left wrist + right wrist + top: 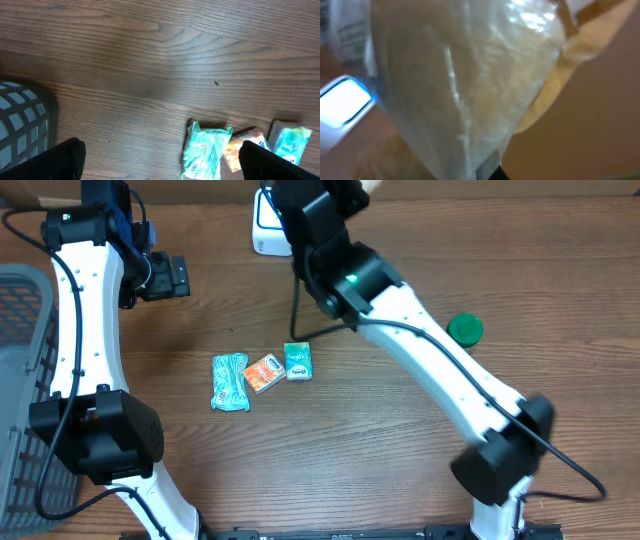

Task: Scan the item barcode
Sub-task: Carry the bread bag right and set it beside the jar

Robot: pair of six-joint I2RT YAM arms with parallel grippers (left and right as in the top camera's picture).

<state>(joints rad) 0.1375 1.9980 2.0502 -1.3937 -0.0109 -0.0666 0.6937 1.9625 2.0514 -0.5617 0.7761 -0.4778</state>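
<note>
Right claw [342, 194], clamped together on a clear packet [460, 85], holds it just beside the lit scanner [342, 102]. Good practice here is to turn the barcode face squarely toward the scanner window, steady and free of glare. Left claw [160, 167] stands apart, empty, above the table [150, 60].

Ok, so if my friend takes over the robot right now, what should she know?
Left gripper: open, empty, hovering over the table, not far from the basket.
Right gripper: shut on a clear-wrapped item, held up by the white scanner.
Lying on the table: green packet, orange packet, teal packet.
Done: one item is up at the scanner. Whether it has scanned can't be told.
Left: finish this scan, then probably the three packets.
</note>
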